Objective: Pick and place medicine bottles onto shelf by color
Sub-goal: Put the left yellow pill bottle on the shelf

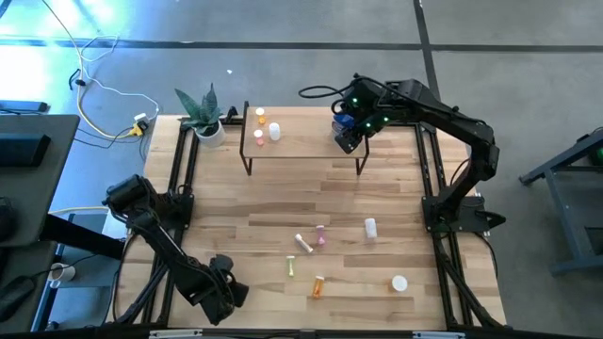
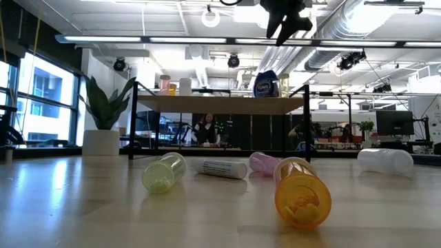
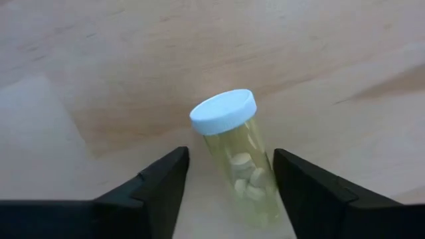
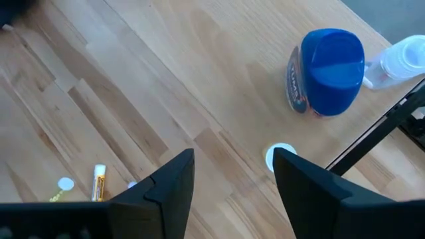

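room: an open workshop with ceiling pipes and strip lights behind a light-wood table (image 1: 283,202); a potted plant (image 1: 203,115) stands at the table's far left corner.
shelf: the shelf (image 1: 311,141) stands at the far side of the table on thin black legs.
already on the shelf: at its left end stand an orange bottle (image 1: 260,115), a pink bottle (image 1: 259,135) and a white bottle (image 1: 274,132); toward its right end a blue bottle (image 4: 330,72) stands upright with a clear white-capped bottle (image 4: 400,61) near it.
still on the table: a white tube (image 1: 303,243), a pink bottle lying down (image 1: 321,234), a white bottle lying down (image 1: 370,227), a yellow-green bottle (image 1: 291,268), an orange bottle lying down (image 1: 317,286) and a white cap-up bottle (image 1: 399,282).
left gripper: the left gripper (image 3: 229,192) hangs low at the near left of the table, fingers spread either side of a pale yellow bottle (image 3: 238,159) with a white cap, not yet pinching it.
right gripper: the right gripper (image 4: 232,189) hovers over the shelf's right end, fingers spread and holding nothing.
progress: by my judgement under half done; roughly five are shelved, some seven remain below.
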Available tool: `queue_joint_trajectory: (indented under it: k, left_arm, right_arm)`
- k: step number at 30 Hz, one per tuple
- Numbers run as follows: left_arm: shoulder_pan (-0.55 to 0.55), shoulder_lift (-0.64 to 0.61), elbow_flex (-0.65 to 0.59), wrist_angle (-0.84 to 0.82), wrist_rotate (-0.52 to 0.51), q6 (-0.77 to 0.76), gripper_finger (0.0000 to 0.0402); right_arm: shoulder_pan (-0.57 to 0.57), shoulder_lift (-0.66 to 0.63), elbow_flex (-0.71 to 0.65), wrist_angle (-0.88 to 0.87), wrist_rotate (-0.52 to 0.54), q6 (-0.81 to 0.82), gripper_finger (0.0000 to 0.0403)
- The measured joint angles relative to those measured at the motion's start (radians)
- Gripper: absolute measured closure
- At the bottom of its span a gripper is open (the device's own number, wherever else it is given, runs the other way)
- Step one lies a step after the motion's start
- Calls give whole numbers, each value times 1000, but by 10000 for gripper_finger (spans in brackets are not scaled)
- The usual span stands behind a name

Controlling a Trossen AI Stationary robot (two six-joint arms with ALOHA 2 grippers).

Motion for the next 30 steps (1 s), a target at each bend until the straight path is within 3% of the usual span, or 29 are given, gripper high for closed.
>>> queue_joint_trajectory:
  k: [10,17,30]
  left_arm:
    - [1,-2,-3,-9,51,98,294]
    - [7,-31,-6,35,61,154,315]
    - [87,-192,-5,119,-240,389,308]
  right_arm:
    - [0,0,0,0,0,-3,208]
    - [7,0,0,0,-11,-40,208]
    - [94,0,0,4,-218,-168,208]
